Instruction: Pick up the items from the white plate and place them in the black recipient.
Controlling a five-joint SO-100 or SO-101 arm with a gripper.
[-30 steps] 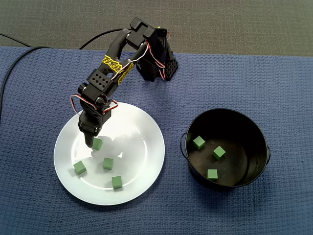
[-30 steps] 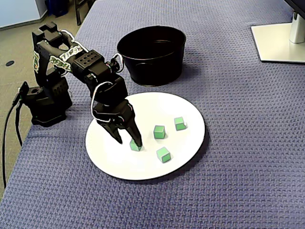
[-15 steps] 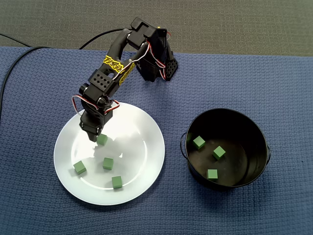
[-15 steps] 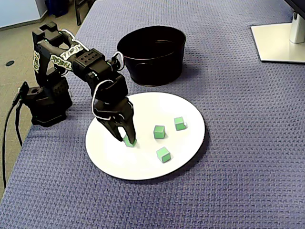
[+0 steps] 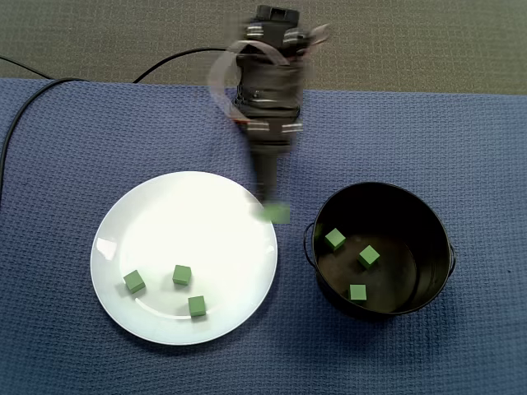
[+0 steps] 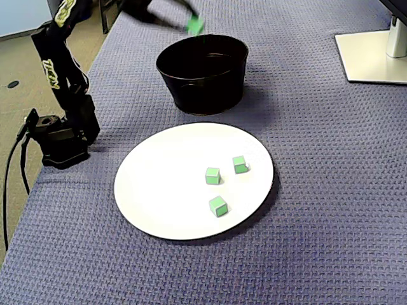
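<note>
My gripper (image 5: 272, 209) is shut on a green cube (image 5: 278, 214) and is blurred with motion. It hangs in the air between the white plate (image 5: 181, 220) and the black pot (image 5: 416, 220). In the other fixed view the gripper (image 6: 191, 24) and its cube (image 6: 196, 25) sit above the pot's (image 6: 203, 89) far rim. Three green cubes (image 5: 182, 275) lie on the plate's lower left, and the same three cubes (image 6: 212, 175) show on the plate's right half in the other view. Three more cubes (image 5: 368, 256) lie inside the pot.
The arm's base (image 6: 60, 136) stands at the left edge of the blue cloth (image 6: 318, 210). A black cable (image 5: 20, 115) runs off to the left. A white monitor foot (image 6: 372, 57) sits at the far right corner.
The gripper closed on the cube nearest it, lifted it off the plate and swung it fast toward the pot. The plate now holds three cubes.
</note>
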